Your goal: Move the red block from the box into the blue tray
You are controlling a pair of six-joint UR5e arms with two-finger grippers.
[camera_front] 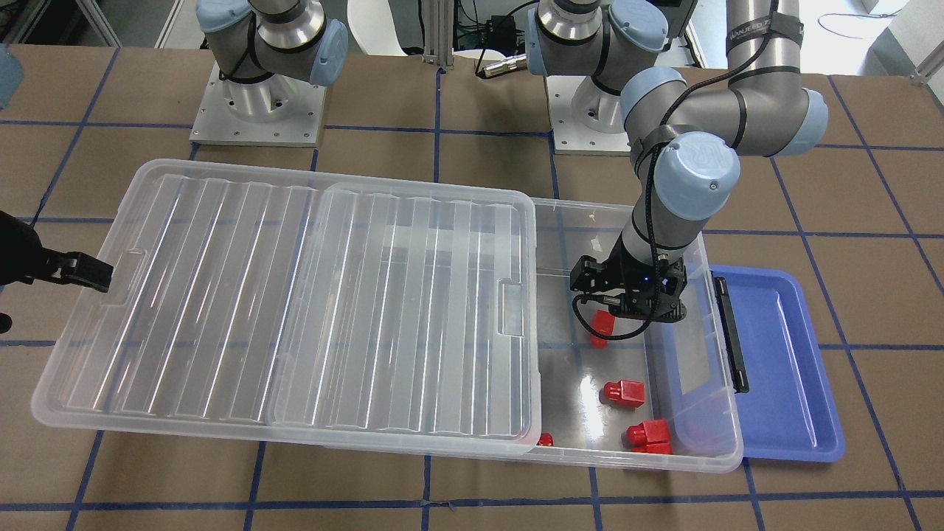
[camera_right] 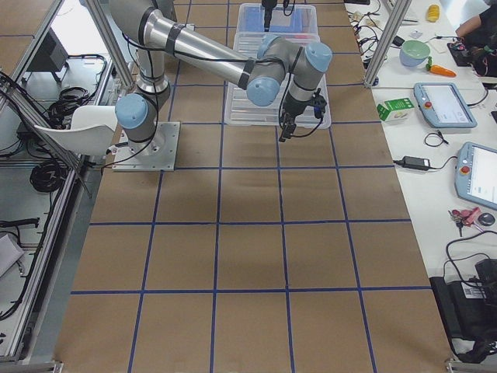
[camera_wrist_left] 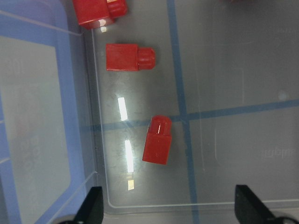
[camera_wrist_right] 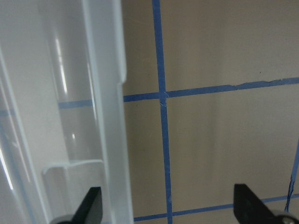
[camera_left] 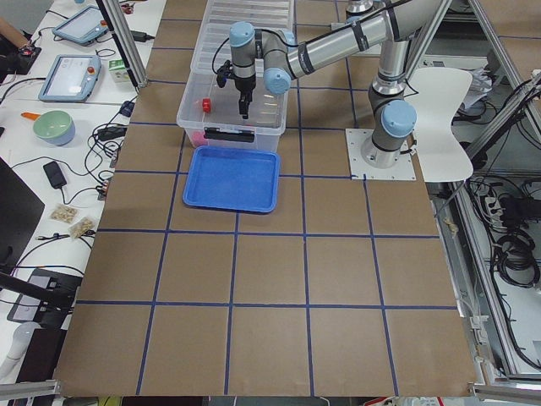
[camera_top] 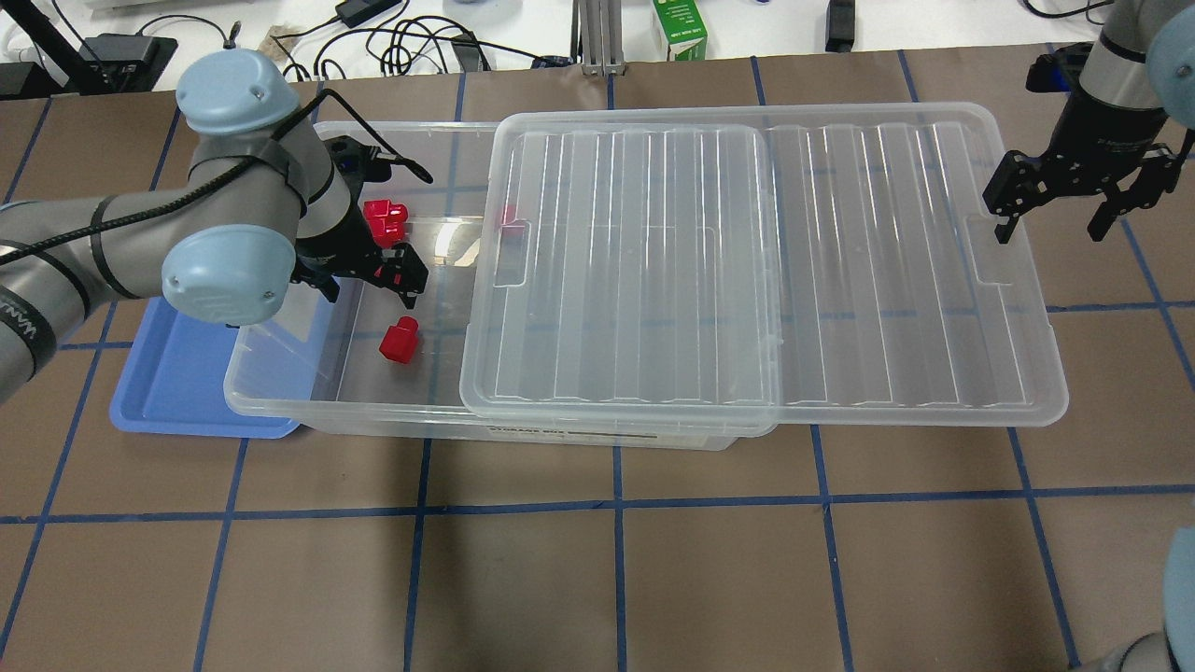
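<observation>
The box (camera_front: 726, 450) is a clear bin. Its ribbed lid (camera_front: 295, 295) is slid aside, so the end by the blue tray (camera_front: 782, 354) is uncovered. Several red blocks lie in that open end: one (camera_front: 601, 327) just beside my left gripper, one (camera_front: 623, 392) further on, and more at the far corner (camera_front: 649, 435). My left gripper (camera_front: 627, 299) is open and empty and hovers high over the blocks in the box. In the left wrist view the nearest red block (camera_wrist_left: 157, 140) lies between and ahead of the fingertips (camera_wrist_left: 93, 207). My right gripper (camera_top: 1050, 219) is open and empty beside the lid's outer end.
The blue tray (camera_top: 177, 383) lies partly under the box's end, with a black latch (camera_front: 730, 332) above it. The lid (camera_top: 747, 261) overhangs the box towards my right arm. One red block (camera_front: 546, 439) sits at the lid's edge. Cables and a green carton (camera_top: 680, 28) lie beyond the table.
</observation>
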